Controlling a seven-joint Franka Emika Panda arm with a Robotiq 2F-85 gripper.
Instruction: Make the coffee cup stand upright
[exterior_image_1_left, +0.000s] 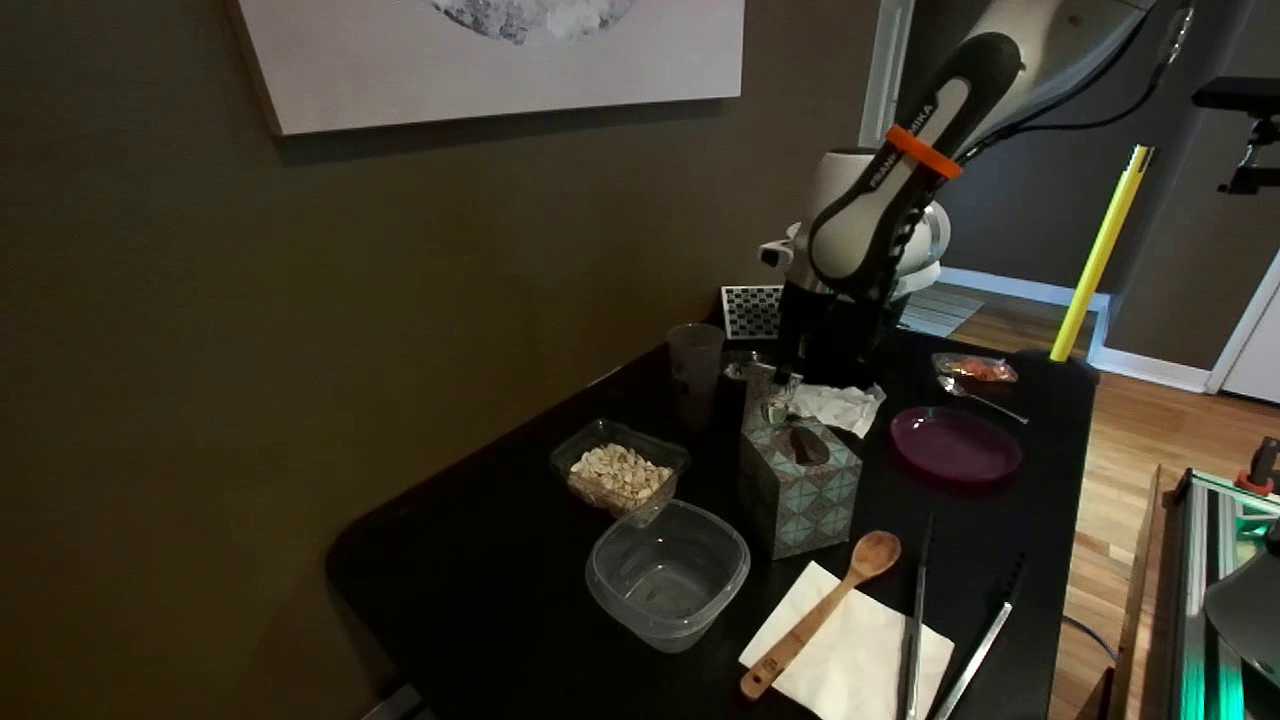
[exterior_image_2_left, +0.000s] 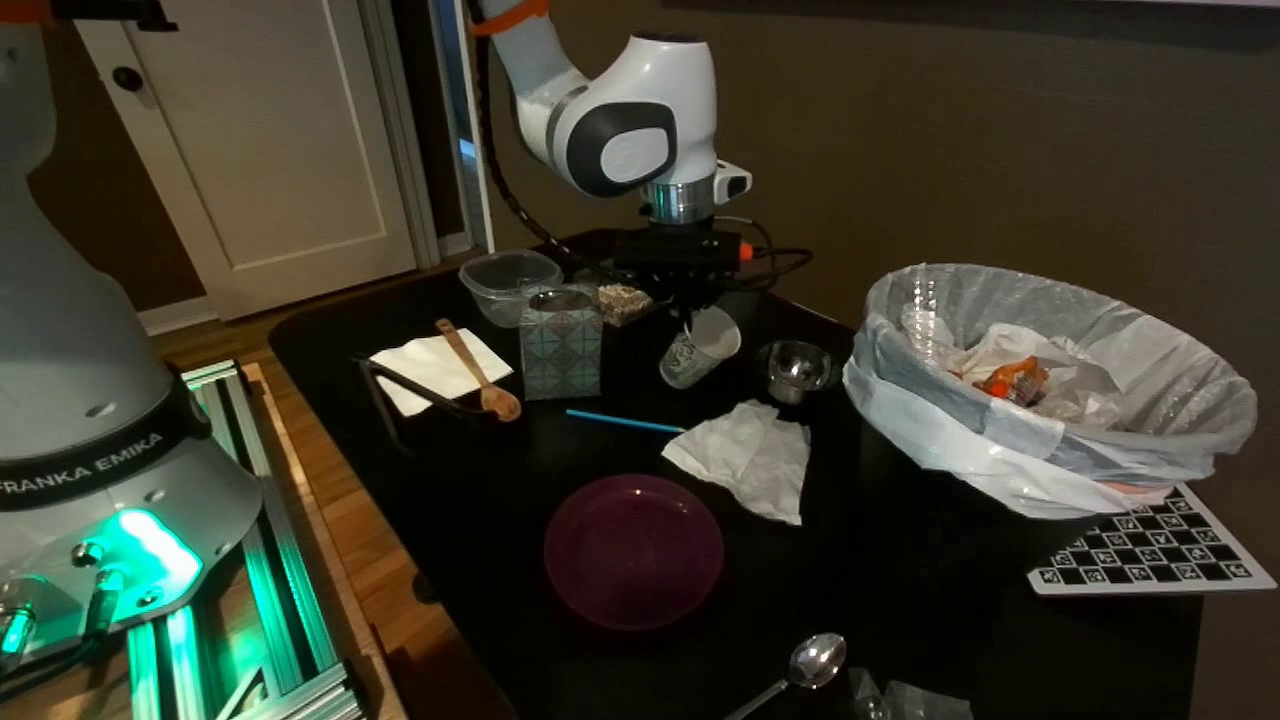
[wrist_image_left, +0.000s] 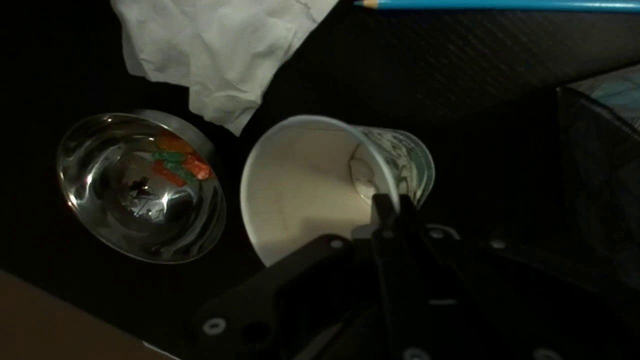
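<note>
Your gripper (wrist_image_left: 396, 203) had its jaws nearly together, pinching the coffee cup (exterior_image_2_left: 690, 360) at its rim, one finger inside, one outside. In an exterior view, you held it tilted, mouth up and rightward, between the tissue box (exterior_image_2_left: 562, 352) at left and the shiny bowl (exterior_image_2_left: 797, 374) at right, the crumpled paper (exterior_image_2_left: 750, 460) nearer.

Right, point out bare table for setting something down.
Bare tabletop: between the purple plate and checkered board; in an exterior view, left of the nearer clear tub. Crowded: around the gripper, by coffee cup, steel bowl and tissue box.
</note>
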